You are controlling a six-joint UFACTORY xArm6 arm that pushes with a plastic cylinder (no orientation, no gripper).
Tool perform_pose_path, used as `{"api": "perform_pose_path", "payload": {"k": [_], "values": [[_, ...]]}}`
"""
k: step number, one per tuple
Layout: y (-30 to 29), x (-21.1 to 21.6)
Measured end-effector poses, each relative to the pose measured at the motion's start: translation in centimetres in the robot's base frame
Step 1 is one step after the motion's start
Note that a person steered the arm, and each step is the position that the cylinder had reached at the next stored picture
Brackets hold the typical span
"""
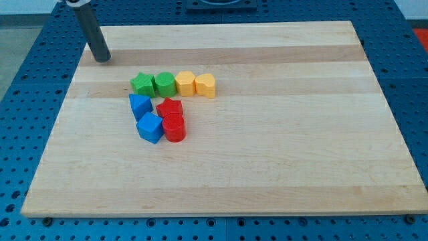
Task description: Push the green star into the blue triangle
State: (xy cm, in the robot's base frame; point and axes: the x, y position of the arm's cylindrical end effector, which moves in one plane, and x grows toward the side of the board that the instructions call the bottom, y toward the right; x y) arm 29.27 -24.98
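The green star lies at the left end of a row of blocks in the upper middle-left of the wooden board. The blue triangle sits just below it, close or touching. My tip rests on the board near its top left corner, up and to the left of the green star, well apart from every block. The rod rises out of the view's top.
A round green block, a yellow block and a yellow heart continue the row rightward. A red star, a red cylinder and a blue cube cluster beside and below the triangle.
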Motion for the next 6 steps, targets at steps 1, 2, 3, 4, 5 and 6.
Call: {"api": "perform_pose_path", "payload": {"k": [1,2,3,4,5,6], "values": [[0.4,0.0],[6.0,0.5],[6.1,0.5],[6.8,2.6],[6.8,2.6],[6.9,4.7]]}}
